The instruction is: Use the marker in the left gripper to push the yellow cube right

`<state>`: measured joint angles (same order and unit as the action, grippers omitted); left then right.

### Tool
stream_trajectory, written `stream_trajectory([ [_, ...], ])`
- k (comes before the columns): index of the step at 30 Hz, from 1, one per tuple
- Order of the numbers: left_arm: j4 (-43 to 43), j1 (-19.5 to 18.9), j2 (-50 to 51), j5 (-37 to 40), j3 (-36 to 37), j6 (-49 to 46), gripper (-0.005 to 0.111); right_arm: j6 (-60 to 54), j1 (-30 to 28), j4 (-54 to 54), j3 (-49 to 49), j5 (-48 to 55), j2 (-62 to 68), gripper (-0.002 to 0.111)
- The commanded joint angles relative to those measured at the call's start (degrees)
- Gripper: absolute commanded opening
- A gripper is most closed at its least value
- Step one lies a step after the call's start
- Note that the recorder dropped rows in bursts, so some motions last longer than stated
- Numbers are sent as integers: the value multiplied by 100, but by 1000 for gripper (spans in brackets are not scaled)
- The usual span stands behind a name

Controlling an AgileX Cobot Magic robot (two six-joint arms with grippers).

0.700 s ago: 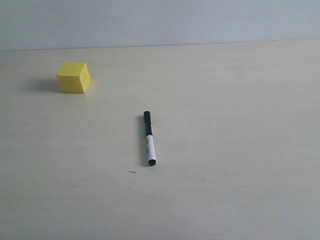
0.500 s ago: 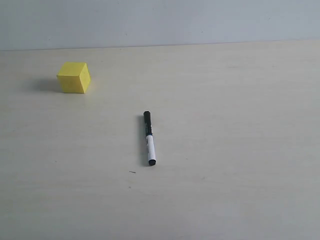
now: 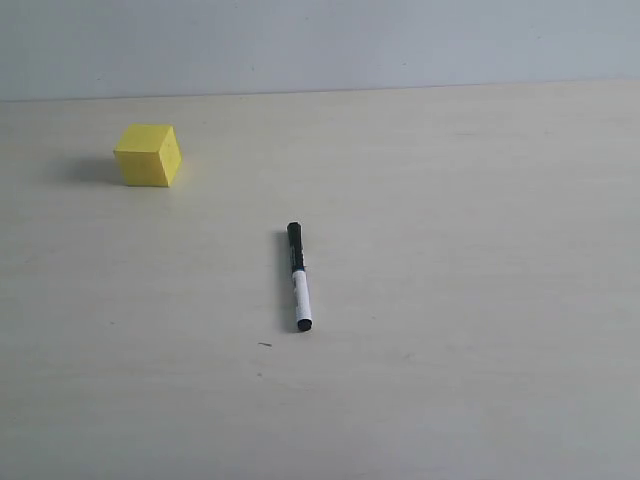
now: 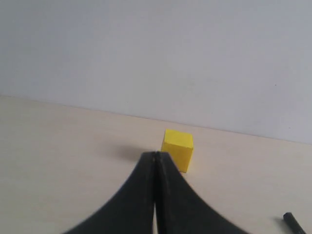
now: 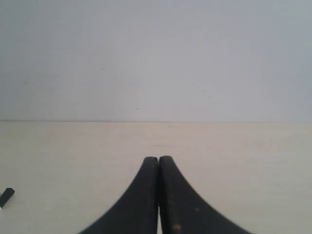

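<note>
The yellow cube (image 3: 148, 155) rests on the pale table at the far left. The marker (image 3: 298, 276) lies loose near the table's middle, black cap toward the back, held by nothing. Neither arm shows in the exterior view. In the left wrist view my left gripper (image 4: 155, 155) is shut and empty, with the cube (image 4: 178, 148) just beyond its tips and the marker's end (image 4: 293, 224) at the picture's corner. My right gripper (image 5: 158, 159) is likewise shut with nothing in it; a black marker end (image 5: 6, 196) peeks in at the edge of its view.
The pale wooden table (image 3: 480, 220) runs back to a plain grey-white wall (image 3: 320, 40). A tiny dark speck (image 3: 264, 345) lies in front of the marker.
</note>
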<state>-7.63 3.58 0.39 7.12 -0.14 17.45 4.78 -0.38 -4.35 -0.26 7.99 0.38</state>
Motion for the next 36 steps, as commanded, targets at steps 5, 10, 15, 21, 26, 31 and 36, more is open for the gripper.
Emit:
stream_trajectory([
  [5,-16,33,-39,-1508,14,174,0,-3,5,-18,26,-29,-38,0],
  [10,-16,33,-39,-2132,14,497,0,-3,5,-18,26,-29,-38,0],
  [15,-28,33,-39,-3079,14,870,0,-3,5,-18,26,-29,-38,0],
  [21,-829,33,52,-3884,-66,2712,0,-3,5,-18,26,-29,-38,0],
  [26,-1656,33,955,-3896,-617,3431,0,-3,5,-18,26,-29,-38,0],
  [31,-2499,33,2245,-3846,-1505,3864,0,-3,5,-18,26,-29,-38,0],
  [36,-3645,33,3171,-4830,-2560,4166,0,-3,5,-18,26,-29,-38,0],
])
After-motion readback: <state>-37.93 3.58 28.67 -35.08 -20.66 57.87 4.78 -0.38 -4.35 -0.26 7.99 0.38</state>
